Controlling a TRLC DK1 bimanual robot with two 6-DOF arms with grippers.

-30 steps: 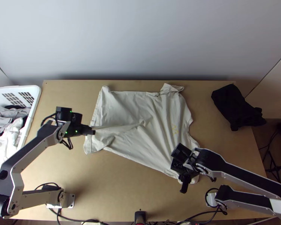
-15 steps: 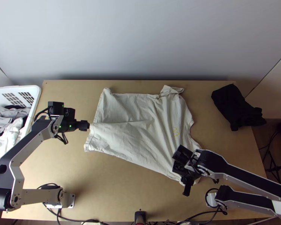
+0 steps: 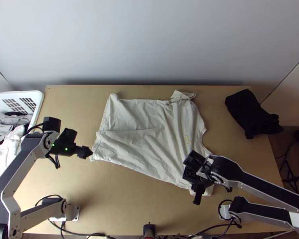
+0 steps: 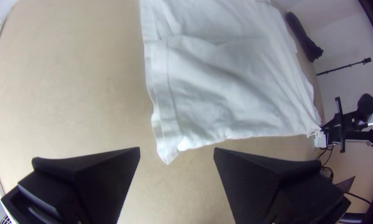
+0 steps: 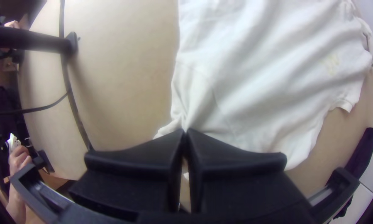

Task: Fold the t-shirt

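Right gripper (image 5: 185,132): pressed together, pinching gathered cloth at the near right corner of the shirt (image 3: 149,147), seemingly by a sleeve. Left gripper (image 4: 176,149): fingers spreading wide, nothing between them; it is hanging just outside the shirt's near left corner.

Key relation: the hem corner (image 4: 166,157) is lying just ahead of the left gripper's gap, a little to the right of it in robot terms, so the left arm is plainly the nearer one. The shirt's long axis is running left to right, hem at left, collar end at right; its near edge is slanting toward the robot at the right gripper. The shirt is lying mostly spread, a crease crossing inward from the hem.

Judged next: left gripper easing onto the hem corner and closing, then both ends going up and away together over the shirt. Risk: fingers catching one layer only, or the slant leaving the fold crooked.

Beyond the shirt's right side, a black cloth (image 3: 251,113) is lying bunched; well off its left side, a basket (image 3: 37,107) is holding laundry.
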